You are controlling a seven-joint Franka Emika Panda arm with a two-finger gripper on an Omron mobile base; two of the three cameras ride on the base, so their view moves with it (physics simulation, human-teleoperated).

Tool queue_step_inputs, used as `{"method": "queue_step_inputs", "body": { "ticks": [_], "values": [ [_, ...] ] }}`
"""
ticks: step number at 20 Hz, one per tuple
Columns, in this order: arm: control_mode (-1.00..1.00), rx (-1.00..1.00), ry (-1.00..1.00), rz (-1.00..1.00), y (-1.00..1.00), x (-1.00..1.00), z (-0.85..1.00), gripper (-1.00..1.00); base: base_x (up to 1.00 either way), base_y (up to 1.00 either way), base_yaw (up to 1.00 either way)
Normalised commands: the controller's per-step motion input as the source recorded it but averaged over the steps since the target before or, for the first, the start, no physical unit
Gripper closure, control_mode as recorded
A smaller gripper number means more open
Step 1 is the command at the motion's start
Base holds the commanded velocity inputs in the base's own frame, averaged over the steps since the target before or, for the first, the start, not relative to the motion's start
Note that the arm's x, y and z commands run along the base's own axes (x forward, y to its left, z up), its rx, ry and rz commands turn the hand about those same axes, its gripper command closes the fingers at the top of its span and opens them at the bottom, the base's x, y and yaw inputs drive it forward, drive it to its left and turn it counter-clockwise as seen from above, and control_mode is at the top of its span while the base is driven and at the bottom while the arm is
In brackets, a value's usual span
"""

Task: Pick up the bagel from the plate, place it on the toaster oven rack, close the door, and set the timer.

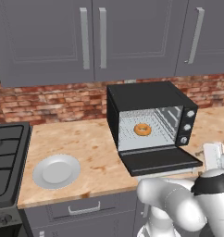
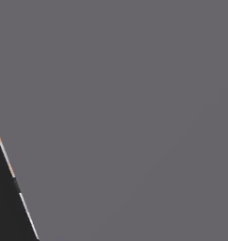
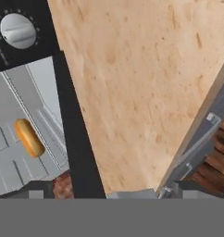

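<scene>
The bagel (image 1: 142,129) already lies on the rack (image 1: 146,135), plate (image 1: 56,171) bare; door (image 1: 160,160) hangs down, awaiting closing. The hand, probably beside the oven, stands wide, holding nothing.

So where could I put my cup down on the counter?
The widest bare patch of counter lies between the plate and the toaster oven. More wood shows right of the oven. Right in front of the oven is crowded: its door hangs open over the counter, bagel inside.

wall: red brick (image 1: 53,104) | cabinets: grey (image 1: 49,41) | counter: tan wood (image 1: 81,143)
</scene>
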Motion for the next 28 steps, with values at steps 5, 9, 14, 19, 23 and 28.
{"method": "queue_step_inputs", "body": {
  "ticks": [5,9,14,19,23,28],
  "values": [
    [-1.0,0.17,-0.09,-0.1,0.88,0.52,0.22,-1.0,0.0,0.0,0.0],
    [-1.0,0.16,-0.1,-0.13,0.99,0.67,0.31,-1.0,0.0,0.0,0.0],
    [-1.0,0.12,-0.1,-0.16,1.0,0.72,0.36,-1.0,0.0,0.0,0.0],
    [-1.0,0.08,-0.06,-0.18,1.0,0.81,0.3,-1.0,0.0,0.0,0.0],
    [-1.0,0.04,-0.02,-0.21,1.0,0.91,0.11,-1.0,0.0,0.0,0.0],
    [-1.0,0.02,0.0,-0.23,1.0,0.8,0.0,-1.0,0.0,0.0,0.0]
  ]
}}
